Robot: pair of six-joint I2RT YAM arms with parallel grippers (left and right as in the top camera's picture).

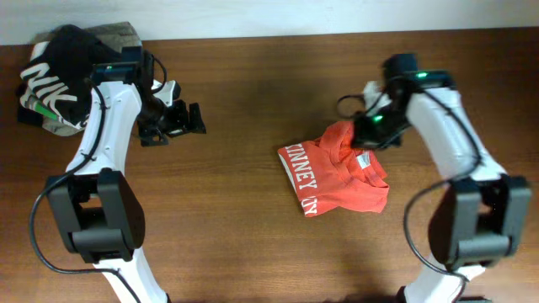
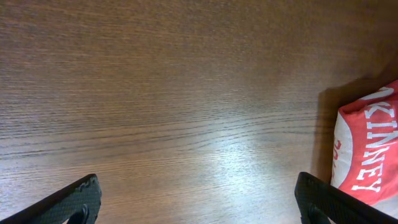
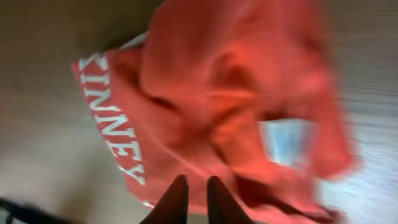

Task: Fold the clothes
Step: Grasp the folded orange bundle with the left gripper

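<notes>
The red-orange T-shirt (image 1: 337, 172) lies crumpled and partly folded on the wooden table right of centre, with white block lettering along its left edge. My right gripper (image 1: 370, 126) hangs just above its far edge. In the right wrist view the fingers (image 3: 197, 183) are shut together with nothing visibly between them, over the blurred shirt (image 3: 230, 93). My left gripper (image 1: 189, 119) is open and empty over bare wood, well left of the shirt. In the left wrist view its jaws (image 2: 196, 186) are spread wide, and the shirt's lettered edge (image 2: 367, 155) shows at the right.
A black garment with big white letters (image 1: 59, 71) is heaped at the back left corner on a khaki-olive garment (image 1: 118, 35), behind my left arm. The table's far edge runs along the top of the overhead view.
</notes>
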